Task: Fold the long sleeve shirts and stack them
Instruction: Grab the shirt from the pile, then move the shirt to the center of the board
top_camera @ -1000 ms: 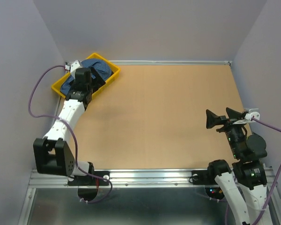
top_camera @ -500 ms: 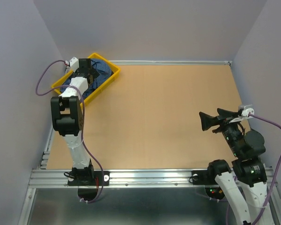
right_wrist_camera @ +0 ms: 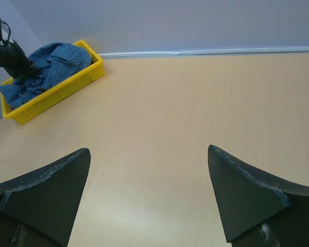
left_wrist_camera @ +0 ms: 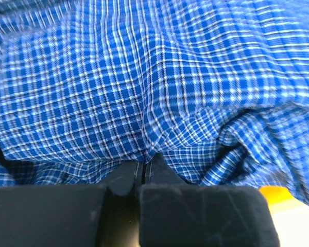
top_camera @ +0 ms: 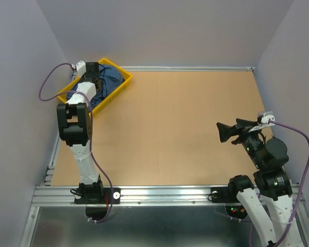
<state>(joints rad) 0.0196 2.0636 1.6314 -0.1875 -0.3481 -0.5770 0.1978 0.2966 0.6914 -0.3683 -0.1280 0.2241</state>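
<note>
Since the left pincer (left_wrist_camera: 144, 167) was pinched shut on a fold of the blue shirt (left_wrist_camera: 144, 87), bunched in the bin (top_camera: 117, 91) at the far left corner of the desk (top_camera: 185, 128), the lift should go straight up and slowly, so the cloth cleared the rim without dragging the bin. The bite looked thin, though so close a view left that unsure. The right pincer (right_wrist_camera: 148, 150) hung wide and empty. Only the left wrist view showed the pinch; the right wrist view showed the whole bin.
</note>
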